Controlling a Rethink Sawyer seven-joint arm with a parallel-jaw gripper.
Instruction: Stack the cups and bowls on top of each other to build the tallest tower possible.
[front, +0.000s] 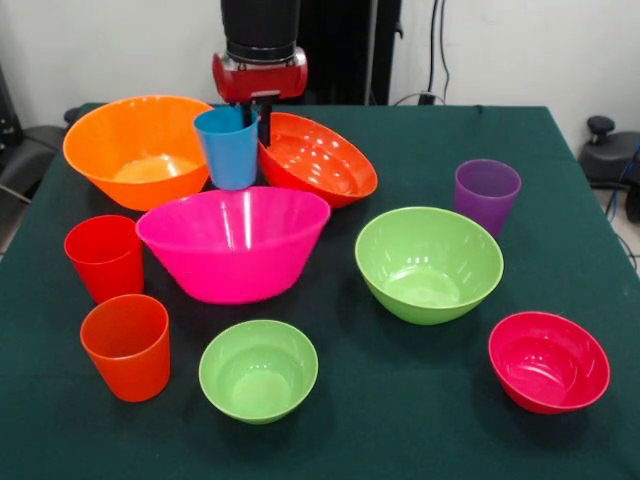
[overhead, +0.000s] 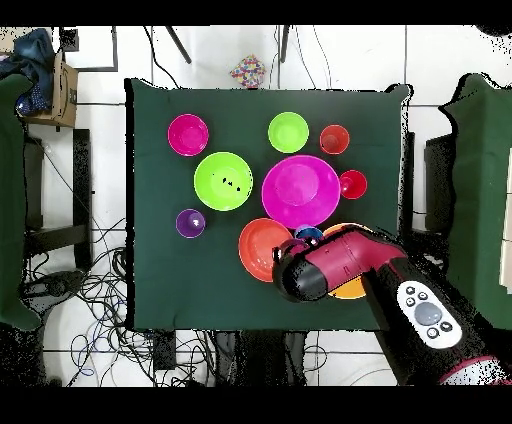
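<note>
Blue cup (front: 228, 148), upright and mouth up, caught at its rim by the fingers (front: 256, 118) coming straight down from above; seemingly closed across the rim wall nearest the shallow red-orange bowl (front: 318, 157), though the pinch itself partly hidden behind the cup. Cup body hanging to the left of the fingers in the front view, long axis near vertical. Whether lifted clear of the worktop (front: 420, 400) or resting on it, impossible to tell behind the large pink bowl (front: 236, 243). Red-orange bowl tilted just beside the fingers on one side, large orange bowl (front: 140, 150) just beside on the other, pink bowl directly in front. Judged the likely base: the red-orange bowl, nearest of all, a short sideways carry away. No tower begun; other cups and bowls standing apart, unstacked. From overhead, cup (overhead: 301, 234) barely visible beside the arm.
</note>
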